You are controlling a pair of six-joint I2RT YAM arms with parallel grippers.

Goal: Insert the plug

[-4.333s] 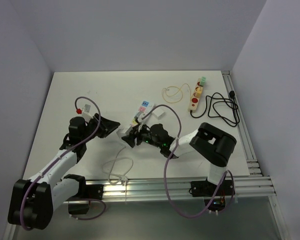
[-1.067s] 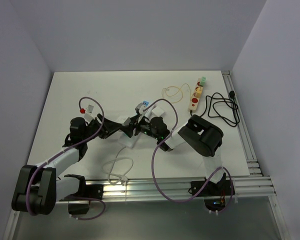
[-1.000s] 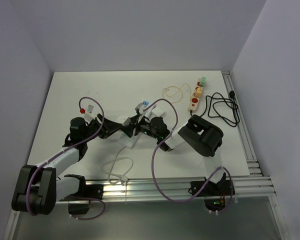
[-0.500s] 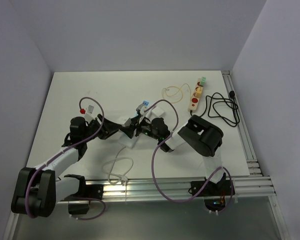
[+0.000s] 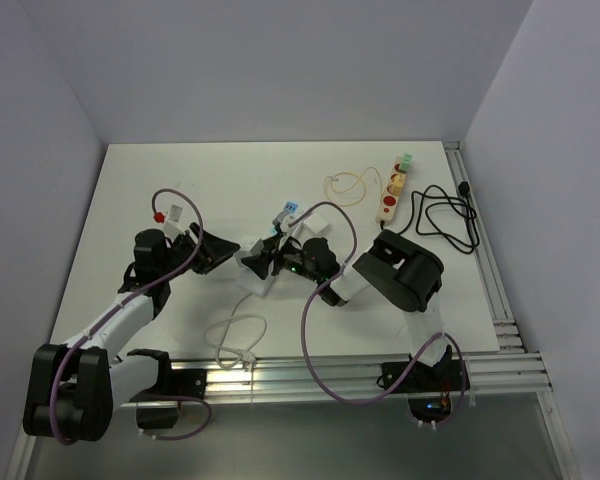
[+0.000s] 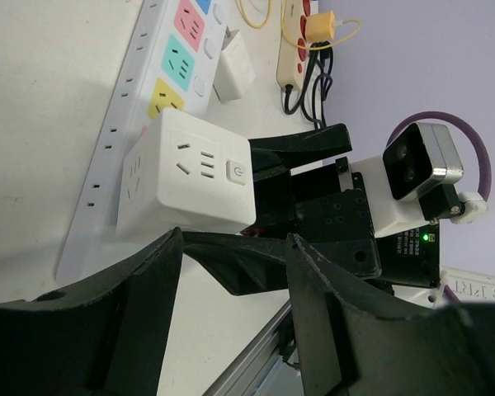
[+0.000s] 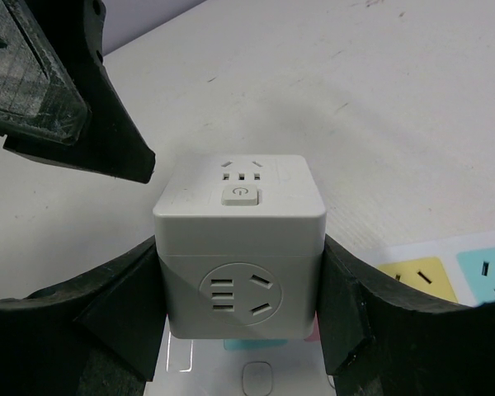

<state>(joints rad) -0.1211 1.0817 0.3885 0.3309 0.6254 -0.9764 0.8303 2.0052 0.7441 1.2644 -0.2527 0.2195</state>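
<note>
While the right end effector point(image 7: 239, 264) clamps its flat sides, the white plastic cube plug point(image 7: 239, 206) looks light, rigid, slick. The left end effector point(image 6: 231, 247) gapes.

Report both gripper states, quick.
Left gripper: open, holding nothing.
Right gripper: shut on the white cube socket.

We note cube adapter point(image 7: 239, 223) over power strip point(image 6: 181, 58) near end, between right fingers point(image 7: 346, 297); left fingers point(image 6: 148, 297) just left of it.
</note>
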